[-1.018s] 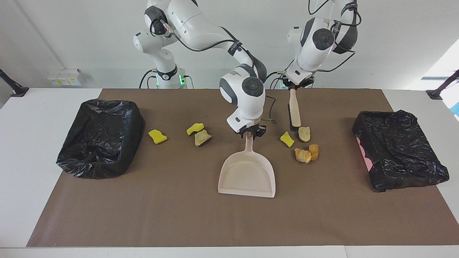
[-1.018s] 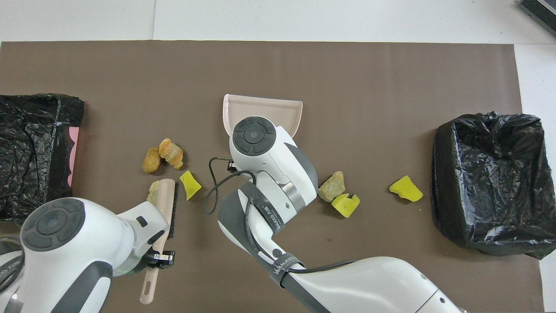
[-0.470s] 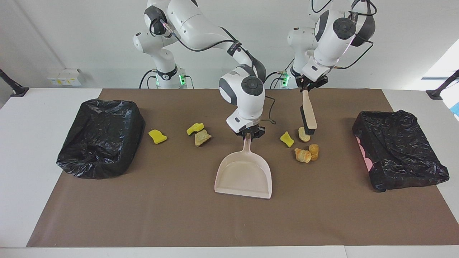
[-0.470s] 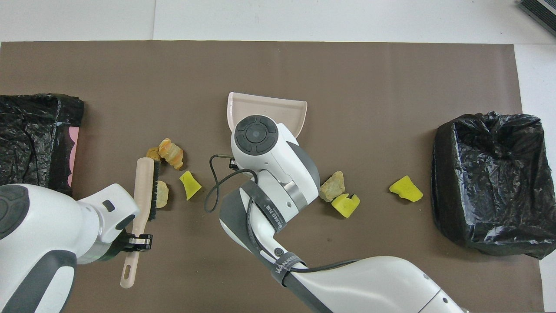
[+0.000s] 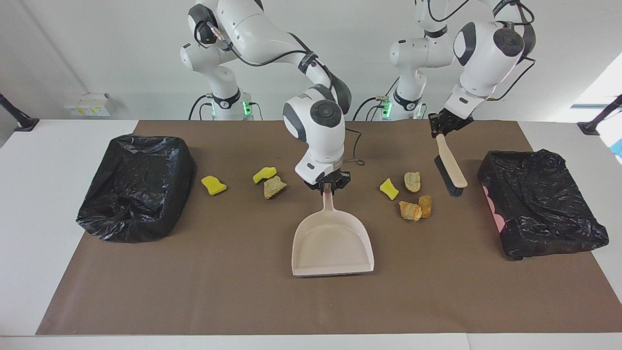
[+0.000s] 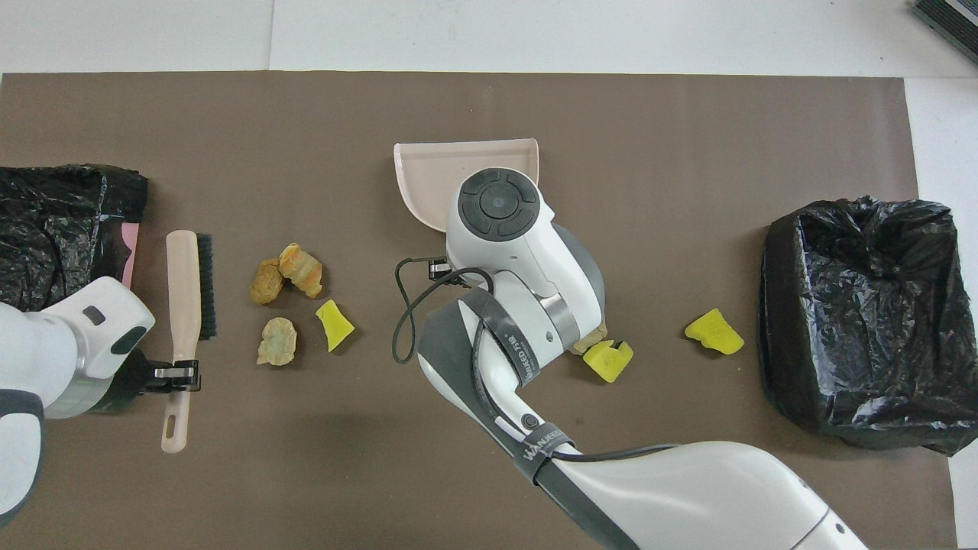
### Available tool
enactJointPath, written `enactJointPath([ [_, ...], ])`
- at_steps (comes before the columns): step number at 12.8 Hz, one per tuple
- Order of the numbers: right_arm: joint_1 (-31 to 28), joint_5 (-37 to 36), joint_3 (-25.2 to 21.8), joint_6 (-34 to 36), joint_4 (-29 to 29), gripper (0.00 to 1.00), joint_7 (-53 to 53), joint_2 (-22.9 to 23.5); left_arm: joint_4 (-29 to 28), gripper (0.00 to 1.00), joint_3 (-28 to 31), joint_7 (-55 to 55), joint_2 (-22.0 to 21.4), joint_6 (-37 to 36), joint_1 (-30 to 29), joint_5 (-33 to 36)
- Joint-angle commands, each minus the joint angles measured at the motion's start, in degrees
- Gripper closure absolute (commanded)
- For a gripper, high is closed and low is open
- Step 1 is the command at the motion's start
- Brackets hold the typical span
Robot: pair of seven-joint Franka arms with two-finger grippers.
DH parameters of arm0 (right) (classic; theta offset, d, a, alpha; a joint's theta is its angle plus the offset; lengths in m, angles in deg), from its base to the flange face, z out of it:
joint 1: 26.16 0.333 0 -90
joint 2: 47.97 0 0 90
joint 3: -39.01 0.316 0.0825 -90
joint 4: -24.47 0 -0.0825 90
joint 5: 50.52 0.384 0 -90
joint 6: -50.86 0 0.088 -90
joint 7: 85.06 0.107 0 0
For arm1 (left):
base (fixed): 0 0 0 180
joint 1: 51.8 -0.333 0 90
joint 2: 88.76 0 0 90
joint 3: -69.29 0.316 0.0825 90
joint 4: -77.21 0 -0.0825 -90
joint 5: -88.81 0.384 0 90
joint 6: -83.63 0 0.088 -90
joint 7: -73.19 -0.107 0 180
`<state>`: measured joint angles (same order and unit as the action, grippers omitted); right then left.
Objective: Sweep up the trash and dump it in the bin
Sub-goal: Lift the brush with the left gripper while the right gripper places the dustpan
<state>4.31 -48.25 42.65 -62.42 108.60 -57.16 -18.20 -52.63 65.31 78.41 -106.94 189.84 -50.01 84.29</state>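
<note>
Here, the right gripper [image 5: 329, 187] is pinched on the handle of a beige dustpan [image 5: 333, 244], which lies mid-table w/ its mouth pointing away from the robots. The left gripper [image 5: 441, 127] is clamped on a brush [image 5: 450, 168], raised over the mat between four trash lumps [image 5: 412, 196] and a black-lined bin [image 5: 539, 202]. Three more lumps [image 5: 265, 181] lie toward the right arm's end, near a second bin [image 5: 135, 186]. Judged: sweeping is about to start; next, bristles must be lowered beside the lumps & the pan mouth turned toward them.
</note>
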Motion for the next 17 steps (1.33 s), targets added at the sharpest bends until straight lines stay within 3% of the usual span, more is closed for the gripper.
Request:
enactJointPath([
  [1, -1.03, 0.37, 0.4, 4.97, 1.03, 1.0, -14.39, -1.73, 7.82, 1.0, -0.59, -2.22, 7.08, -0.12, -2.38, 2.67],
  [3, -2.95, 0.37, 0.49, 8.15, 1.29, 1.0, -20.83, -2.25, 9.6, 1.0, -0.59, -4.85, 12.0, 2.23, -3.71, 3.2],
  [8, -6.13, -1.47, 0.22, 10.1, 1.65, 1.0, -49.99, -2.25, 7.42, 1.0, -0.67, -6.8, 15.7, 3.3, -3.28, 5.22],
  [13, -5.26, -12.51, 0.31, 10.1, 3.4, 1.0, -70.23, -3.39, 2.32, 1.0, -0.76, -6.1, 14.4, 4.79, -1.26, 5.22],
  [17, -0.86, -22.03, 0.49, 9.49, 10.23, 1.0, -71.05, -7.95, -0.93, 1.0, -0.85, -1.37, 13.08, 7.95, 0.15, 5.13],
])
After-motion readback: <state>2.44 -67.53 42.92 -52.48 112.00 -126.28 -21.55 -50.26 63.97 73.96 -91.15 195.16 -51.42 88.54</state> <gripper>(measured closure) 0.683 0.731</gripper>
